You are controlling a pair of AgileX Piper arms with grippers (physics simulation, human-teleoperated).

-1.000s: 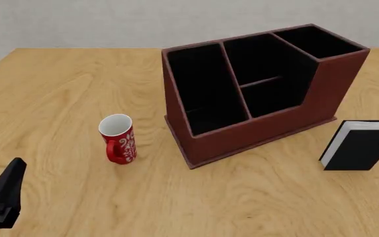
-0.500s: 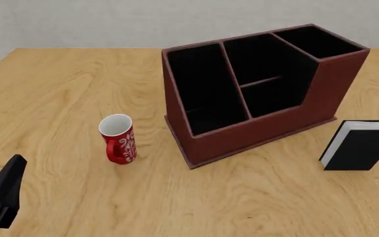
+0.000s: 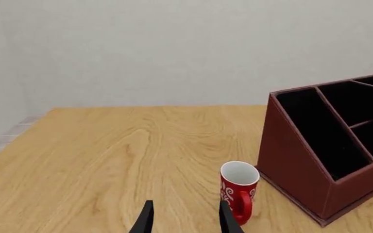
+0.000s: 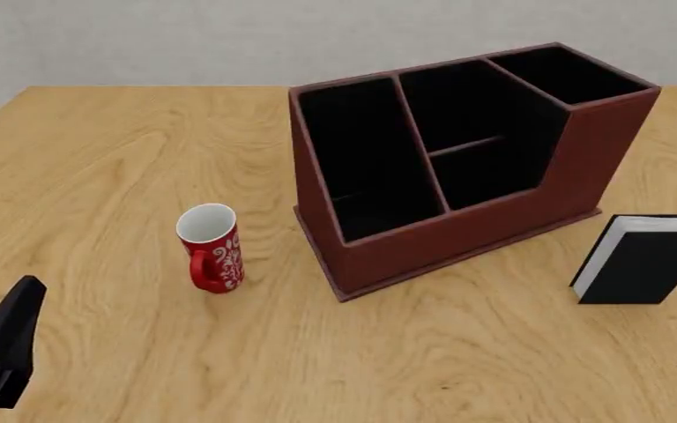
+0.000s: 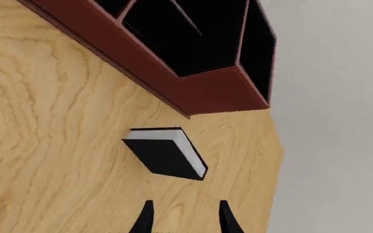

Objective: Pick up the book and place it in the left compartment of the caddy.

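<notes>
Count: I see one book (image 4: 642, 261), one caddy (image 4: 468, 159), one red mug (image 4: 212, 248), and two grippers on one wooden table (image 4: 103, 159).
Book position: it stands upright on the table to the right of the caddy, near the table's right edge, apart from the caddy's wall.
Book orientation: in the front view its black cover faces me, its white page edges face left, toward the caddy, and its long axis runs up and down with a slight lean.
Caddy: it sits turned at an angle, its stepped front wall toward me; I count four black-lined sections.
Left compartment (image 4: 356, 163): the long slot on the caddy's left side, nothing in it that I can see.
Mug: upright, left of the caddy and just beside its front corner, not touching, handle toward me.
Left gripper (image 3: 184, 218): low at the front view's left corner, fingers parted narrowly, nothing between them, the mug just past them.
Right gripper (image 5: 184, 216): only a sliver shows at the front view's right edge; its wrist view shows fingers parted and empty, the book ahead of them and untouched.
</notes>
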